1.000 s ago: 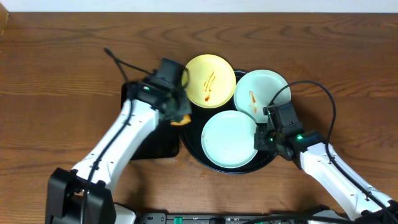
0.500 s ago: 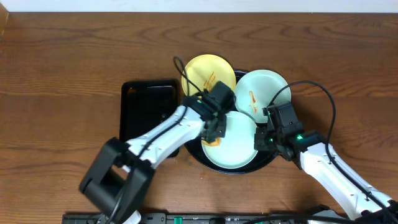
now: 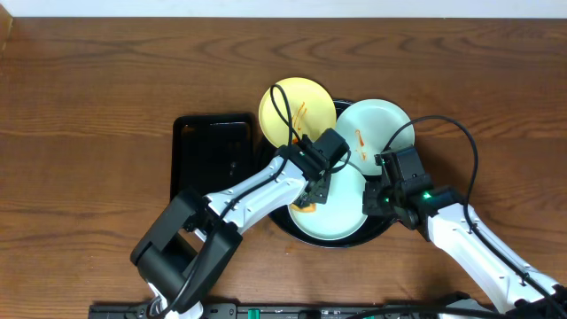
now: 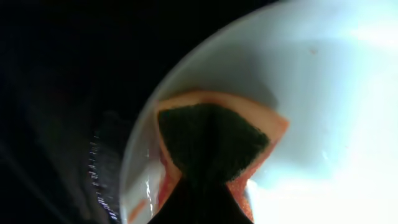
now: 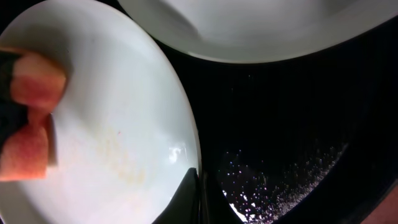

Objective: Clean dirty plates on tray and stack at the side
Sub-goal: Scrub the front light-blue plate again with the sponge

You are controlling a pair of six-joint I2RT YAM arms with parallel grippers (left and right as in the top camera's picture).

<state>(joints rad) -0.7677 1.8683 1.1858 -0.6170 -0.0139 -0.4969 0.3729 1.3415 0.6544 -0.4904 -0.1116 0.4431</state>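
A pale yellow plate (image 3: 297, 113) with orange streaks, a streaked mint plate (image 3: 379, 124) and a front mint plate (image 3: 341, 217) lie on the round black tray (image 3: 330, 243). My left gripper (image 3: 308, 197) is shut on an orange sponge with a dark green pad (image 4: 211, 140). It presses the sponge on the front plate's left rim (image 4: 323, 93). My right gripper (image 3: 372, 197) is shut on that plate's right rim (image 5: 118, 124), its fingers (image 5: 196, 186) pinching the edge. The sponge also shows in the right wrist view (image 5: 31, 112).
A smaller rectangular black tray (image 3: 208, 168) lies left of the round tray. Bare wooden table surrounds both. The back mint plate (image 5: 249, 25) overlaps the tray's far right rim. Cables loop over both arms.
My left arm has swung right from the rectangular tray, carrying the sponge onto the front mint plate. The right arm and the plates have not moved.
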